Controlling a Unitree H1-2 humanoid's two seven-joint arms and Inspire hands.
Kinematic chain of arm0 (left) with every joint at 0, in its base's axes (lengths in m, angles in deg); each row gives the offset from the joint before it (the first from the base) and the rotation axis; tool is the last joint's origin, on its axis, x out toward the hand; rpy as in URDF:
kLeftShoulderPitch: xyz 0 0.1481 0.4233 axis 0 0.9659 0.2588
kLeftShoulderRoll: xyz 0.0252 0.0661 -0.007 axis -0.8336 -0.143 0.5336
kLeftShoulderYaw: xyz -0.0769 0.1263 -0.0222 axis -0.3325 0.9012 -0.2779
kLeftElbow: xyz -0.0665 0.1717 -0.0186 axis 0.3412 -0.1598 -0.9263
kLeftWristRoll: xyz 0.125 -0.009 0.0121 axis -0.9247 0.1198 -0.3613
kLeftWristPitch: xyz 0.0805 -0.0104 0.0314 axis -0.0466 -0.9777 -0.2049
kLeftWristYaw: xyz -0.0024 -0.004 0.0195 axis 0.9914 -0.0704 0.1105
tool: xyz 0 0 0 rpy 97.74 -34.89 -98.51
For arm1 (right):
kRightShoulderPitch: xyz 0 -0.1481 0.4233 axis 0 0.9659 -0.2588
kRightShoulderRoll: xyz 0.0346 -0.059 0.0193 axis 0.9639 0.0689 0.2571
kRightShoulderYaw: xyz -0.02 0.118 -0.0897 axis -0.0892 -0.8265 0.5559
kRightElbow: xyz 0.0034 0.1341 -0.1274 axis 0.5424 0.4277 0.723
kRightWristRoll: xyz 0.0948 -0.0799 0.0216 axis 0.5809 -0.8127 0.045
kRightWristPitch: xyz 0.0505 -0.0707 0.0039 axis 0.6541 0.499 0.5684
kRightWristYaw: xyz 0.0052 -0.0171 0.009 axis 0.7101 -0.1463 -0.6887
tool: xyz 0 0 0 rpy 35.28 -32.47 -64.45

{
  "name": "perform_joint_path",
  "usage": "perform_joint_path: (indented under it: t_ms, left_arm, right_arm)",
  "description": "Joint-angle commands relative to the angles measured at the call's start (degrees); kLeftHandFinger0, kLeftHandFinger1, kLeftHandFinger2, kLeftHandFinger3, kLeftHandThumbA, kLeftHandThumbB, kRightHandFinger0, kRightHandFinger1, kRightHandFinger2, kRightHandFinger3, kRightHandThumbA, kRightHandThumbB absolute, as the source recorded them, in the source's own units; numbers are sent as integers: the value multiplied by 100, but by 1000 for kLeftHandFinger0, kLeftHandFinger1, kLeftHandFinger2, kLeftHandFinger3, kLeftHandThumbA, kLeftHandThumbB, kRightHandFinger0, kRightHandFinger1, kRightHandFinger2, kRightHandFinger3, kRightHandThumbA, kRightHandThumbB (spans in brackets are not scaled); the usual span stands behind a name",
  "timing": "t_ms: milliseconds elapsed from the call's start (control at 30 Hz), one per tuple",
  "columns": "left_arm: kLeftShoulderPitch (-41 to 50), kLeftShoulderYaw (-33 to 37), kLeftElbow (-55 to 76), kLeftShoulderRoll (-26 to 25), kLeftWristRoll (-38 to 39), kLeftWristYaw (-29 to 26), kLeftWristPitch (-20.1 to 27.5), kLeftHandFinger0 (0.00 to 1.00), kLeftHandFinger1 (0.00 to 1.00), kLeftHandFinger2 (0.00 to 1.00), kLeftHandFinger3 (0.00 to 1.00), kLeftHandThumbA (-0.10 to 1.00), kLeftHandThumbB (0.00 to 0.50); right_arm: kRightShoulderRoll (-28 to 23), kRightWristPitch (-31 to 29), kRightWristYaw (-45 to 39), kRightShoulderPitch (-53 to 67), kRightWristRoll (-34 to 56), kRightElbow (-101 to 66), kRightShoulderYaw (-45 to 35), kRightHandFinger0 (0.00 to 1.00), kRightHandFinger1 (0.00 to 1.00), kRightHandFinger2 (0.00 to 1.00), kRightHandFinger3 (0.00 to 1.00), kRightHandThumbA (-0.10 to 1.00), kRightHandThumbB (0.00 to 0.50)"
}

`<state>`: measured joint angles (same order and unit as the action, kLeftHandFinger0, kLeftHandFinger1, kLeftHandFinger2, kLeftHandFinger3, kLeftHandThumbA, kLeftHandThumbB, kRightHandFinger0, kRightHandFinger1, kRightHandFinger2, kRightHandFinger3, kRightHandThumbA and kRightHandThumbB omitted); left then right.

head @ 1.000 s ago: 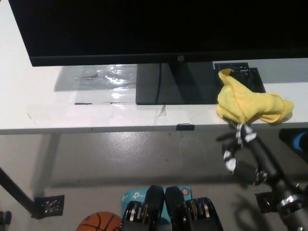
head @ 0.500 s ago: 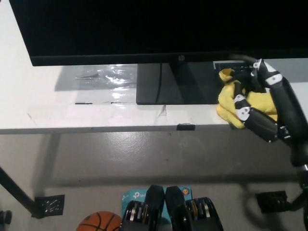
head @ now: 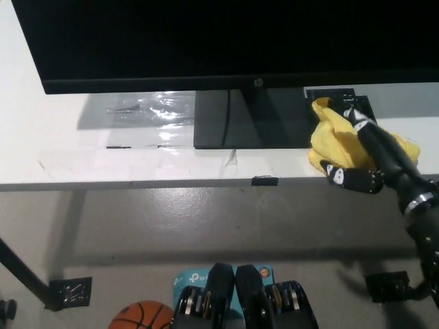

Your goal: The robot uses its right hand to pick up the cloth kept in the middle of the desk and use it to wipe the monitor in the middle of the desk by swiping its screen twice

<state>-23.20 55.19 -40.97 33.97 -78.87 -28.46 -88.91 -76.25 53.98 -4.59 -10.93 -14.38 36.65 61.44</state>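
Cloth point(head: 337, 142), yellow and crumpled, sits on the white surface point(head: 82, 164) right of the stand of the monitor point(head: 206, 41), near the front edge, long axis running left-right; my right robot hand point(head: 360, 154) is held above it, reaching in from the lower right, fingers open over the fabric, not closed on it. Left robot hand not in view, so right is the only one near; the screen lies up and left of the cloth. Small logo on the monitor bezel, too small to read.
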Motion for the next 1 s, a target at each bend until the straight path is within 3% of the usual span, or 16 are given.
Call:
perform_joint_path:
  t_ms: [0,133,367,433,500,567,600,633,667,700,733,767,833,867,933,967]
  left_arm:
    - [24,-74,61,-81,-55,34,45,654,693,804,1000,133,28]
    - [59,-84,156,-78,-67,32,-48,654,688,787,1000,145,34]
    - [71,-91,80,-86,-72,36,43,675,695,797,1000,146,31]
    - [97,-99,188,-90,-64,53,-40,678,698,801,1000,143,24]
    - [106,-122,223,-71,-40,48,-80,655,692,796,1000,136,29]
    - [109,-135,205,-64,-22,51,-40,642,683,796,1000,141,30]
    - [75,-115,92,-69,-39,51,32,650,675,788,1000,177,37]
    - [68,-107,77,-73,-51,50,42,645,668,782,1000,197,38]
    - [158,-99,120,-69,-77,27,21,648,669,778,1000,217,41]
    - [155,-99,104,-68,-76,26,36,633,655,767,1000,239,34]
    - [120,-92,-49,-56,-81,0,159,633,666,792,1000,281,39]
    - [112,-92,-75,-53,-82,-4,159,615,662,795,1000,321,43]
    - [106,-108,-146,-52,-43,9,259,635,674,821,1000,448,51]
    - [102,-109,-154,-39,-37,7,268,644,677,829,1000,473,54]
    - [102,-127,-152,-8,-12,2,238,636,659,843,1000,534,61]
    - [96,-132,-186,-1,-8,-6,272,643,663,845,1000,572,68]
  right_arm:
    - [-131,-130,2,-402,-44,572,-53,1000,1000,1000,1000,669,381]
    - [-81,-241,133,-543,-8,1265,-103,1000,1000,1000,1000,608,322]
    - [-82,-631,447,-748,12,2002,-220,1000,1000,1000,1000,563,286]
    - [-90,-711,475,-766,67,2049,-282,1000,1000,1000,1000,549,234]
    - [-94,-831,537,-748,97,2005,-342,1000,1000,1000,1000,511,145]
    - [-102,-1039,623,-724,89,2005,-370,1000,1000,1000,1000,506,110]
    - [-102,-1477,743,-683,188,2032,-426,1000,1000,1000,1000,470,55]
    - [-98,-1609,782,-676,208,2057,-445,919,948,942,1000,411,54]
    - [-38,-1684,760,-607,339,2037,-518,747,760,812,1000,386,34]
    - [-27,-1755,796,-593,320,2021,-522,521,493,581,990,386,6]
    - [2,-1902,882,-559,295,1960,-520,223,253,400,956,394,0]
    - [22,-1961,904,-549,296,1925,-520,100,155,310,926,346,0]
    - [93,-2139,1015,-517,327,1839,-562,1,73,205,834,159,0]
    - [118,-2201,1067,-517,325,1840,-583,5,113,218,799,109,0]
    - [200,-2224,1147,-527,307,1783,-615,94,319,387,752,44,0]
    - [232,-2190,1158,-525,293,1742,-622,105,352,450,748,0,0]
